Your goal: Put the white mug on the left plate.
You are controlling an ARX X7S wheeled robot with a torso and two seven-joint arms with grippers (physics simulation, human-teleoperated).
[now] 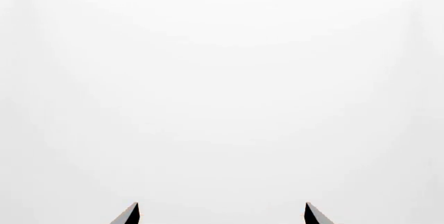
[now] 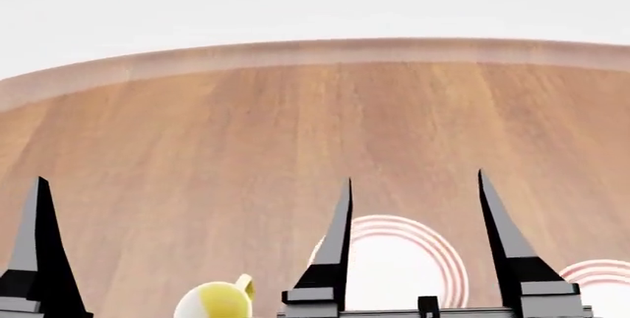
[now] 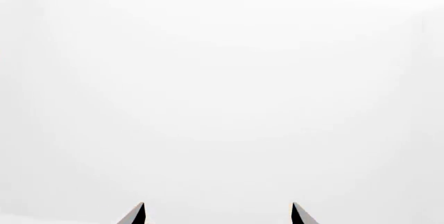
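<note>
My right claw (image 2: 414, 248) is standing wide, holding nothing, its two dark pointed fingers (image 2: 335, 248) rising at the near edge of the head view. My left claw (image 1: 222, 212) is also spreading wide and empty, its tips facing blank white. Between my right fingers the left plate (image 2: 394, 270) is lying flat on the tabletop (image 2: 295, 133): round, glossy white, thin red rings at the rim, seemingly bare, though its near part is cut off. Left of it, a yellow-handled mug (image 2: 217, 302) is peeking up. Right, a second ringed plate (image 2: 600, 281) is showing. Beyond, smooth wood grain is stretching to a curved pale edge. The white mug is showing nowhere.
</note>
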